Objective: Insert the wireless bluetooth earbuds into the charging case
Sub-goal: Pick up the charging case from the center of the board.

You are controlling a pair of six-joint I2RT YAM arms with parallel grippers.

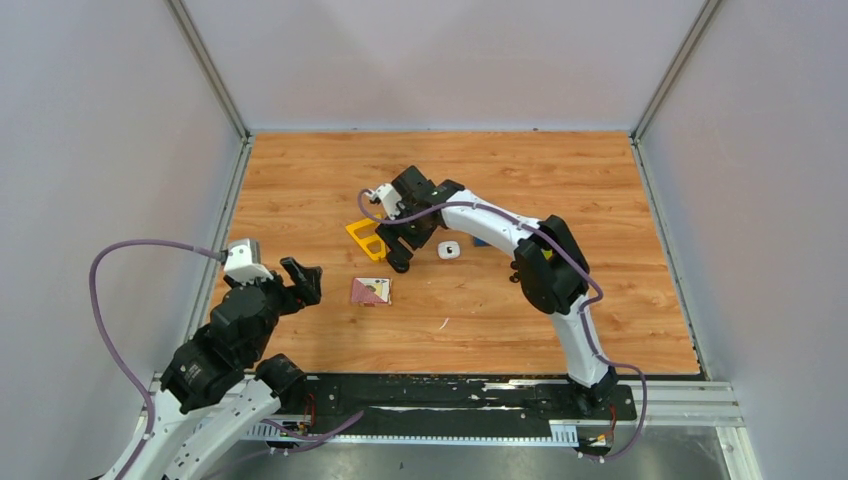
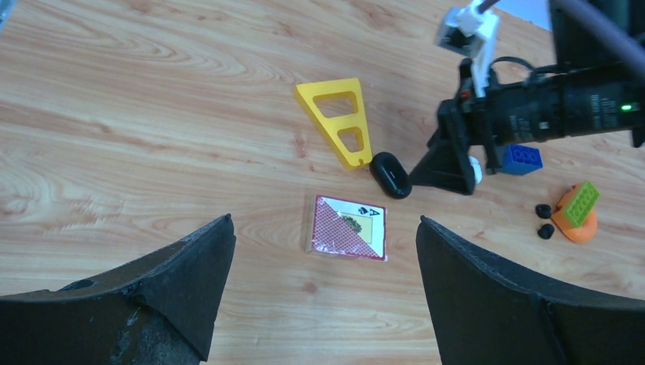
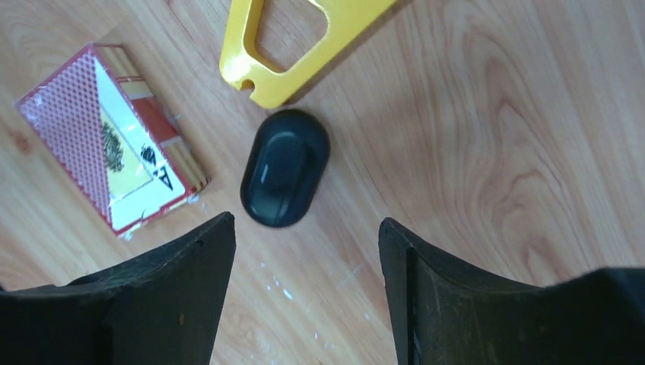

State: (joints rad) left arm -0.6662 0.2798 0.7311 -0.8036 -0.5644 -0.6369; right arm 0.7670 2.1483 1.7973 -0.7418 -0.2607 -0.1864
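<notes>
The charging case (image 1: 449, 250), small, white and rounded, lies on the wooden table just right of my right gripper (image 1: 400, 258); in the left wrist view only a white edge of it (image 2: 476, 169) shows behind that gripper. The right gripper (image 3: 304, 228) is open and empty, low over the table, with a black oval pebble-like object (image 3: 285, 167) just ahead of its fingertips. My left gripper (image 2: 325, 220) is open and empty, held above the table's near left (image 1: 300, 280). The earbuds, small and black, lie on the table just left of the orange piece in the left wrist view.
A yellow triangular frame (image 1: 367, 238) lies left of the right gripper. A playing card pack (image 1: 371, 290) lies nearer. A thin white sliver (image 1: 443, 323) lies near the front. A blue brick (image 2: 522, 158) and an orange piece with a green brick (image 2: 578, 209) lie beyond the right arm.
</notes>
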